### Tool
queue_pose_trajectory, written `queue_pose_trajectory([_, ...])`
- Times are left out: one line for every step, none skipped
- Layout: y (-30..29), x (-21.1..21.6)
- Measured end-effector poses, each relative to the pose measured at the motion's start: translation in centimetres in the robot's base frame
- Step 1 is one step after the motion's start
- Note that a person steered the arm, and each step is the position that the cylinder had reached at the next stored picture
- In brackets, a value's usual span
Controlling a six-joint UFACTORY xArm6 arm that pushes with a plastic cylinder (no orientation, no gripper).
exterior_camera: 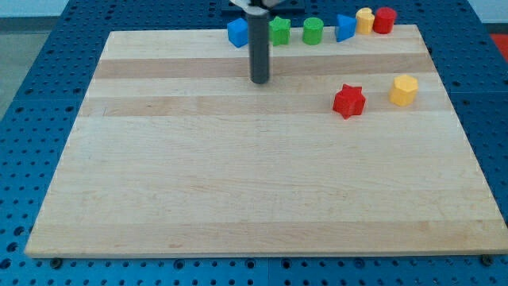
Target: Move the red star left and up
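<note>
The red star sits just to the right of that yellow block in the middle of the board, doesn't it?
Not quite: the camera view shows the red star just to the left of the yellow block, not the right. My tip is further left, apart from both.

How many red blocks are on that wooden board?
2. The red star sits right of centre, beside a yellow block. The other red block stands at the top edge's right end. The rod may hide others.
</note>
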State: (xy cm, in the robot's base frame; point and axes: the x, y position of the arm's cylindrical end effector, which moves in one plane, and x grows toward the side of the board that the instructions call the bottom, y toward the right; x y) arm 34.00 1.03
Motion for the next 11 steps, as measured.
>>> queue_pose_trajectory([5.3, -1.8])
queue_pose_trajectory([11.2, -4.3])
queue_pose_trajectory([17.5, -3.5])
queue_pose_trajectory([20.1, 3.3])
queue_pose_trajectory([19.9, 6.3])
queue_pose_trajectory([17.9, 6.3])
queue_pose_trajectory([15.8, 6.3])
queue_pose_trajectory([13.7, 6.1])
queue_pose_trajectory([11.1, 6.0])
queue_pose_trajectory([8.4, 6.0])
queue_pose_trajectory([5.6, 5.7])
